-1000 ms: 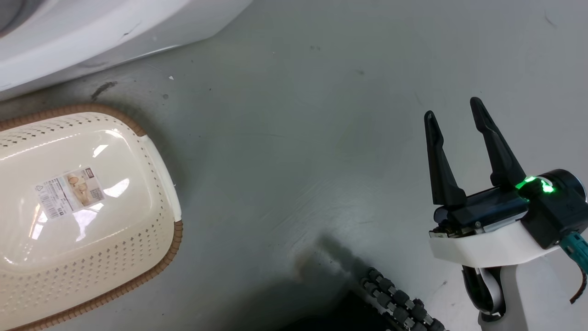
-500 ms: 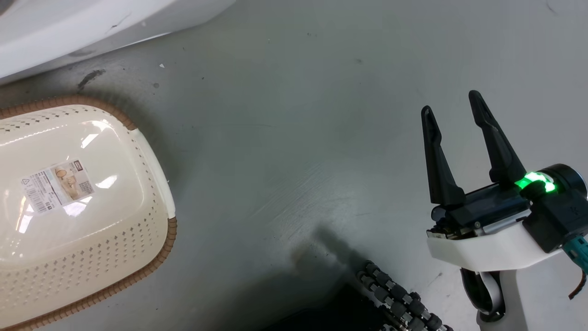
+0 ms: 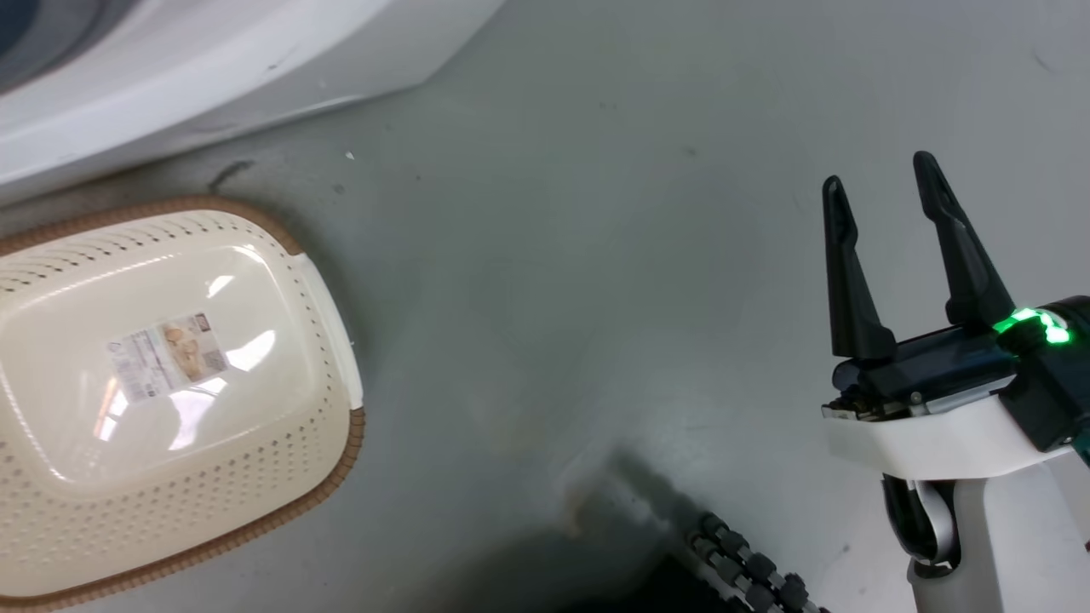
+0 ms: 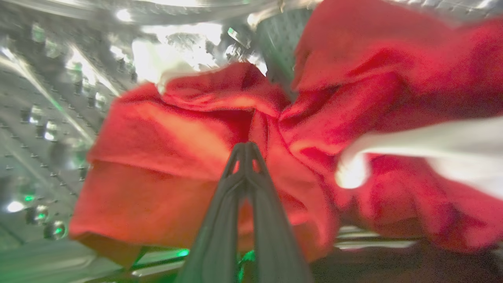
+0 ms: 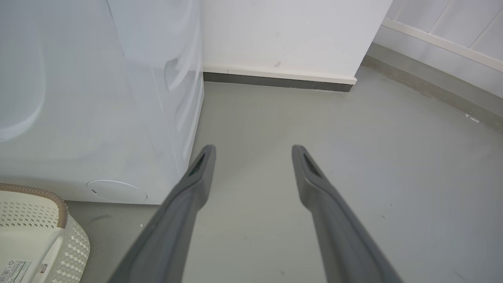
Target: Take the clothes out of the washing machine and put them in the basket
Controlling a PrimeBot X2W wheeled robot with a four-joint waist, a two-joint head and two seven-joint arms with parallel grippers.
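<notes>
Evidently mid-extraction: the left end effector [image 4: 245,147] sits inside the perforated steel drum [image 4: 39,118] of the washing machine [image 3: 213,60], its two fingers drawn together on a fold of the clothes [image 4: 177,137]. Blur leaves the depth of the bite uncertain, though red fabric appears pinched at the tips. A sound withdrawal would run straight back out of the drum, slowly enough that the trailing bundle, white panel [image 4: 432,137] included, follows without snagging at the opening; a shallow pinch could slip under the load's weight. The basket [image 3: 213,498] stands on the floor [image 3: 553,255] near the machine's foot, its label sticker [image 3: 166,358] exposed on a bare bottom, so no garment has been delivered. The right end effector [image 3: 879,170] hangs well apart to the right, fingers spread and holding nothing, and seems out of the transfer path. A dark ribbed part [image 3: 749,566] at the lower edge, likely the robot's own base, lies off to the side rather than between drum and basket.
</notes>
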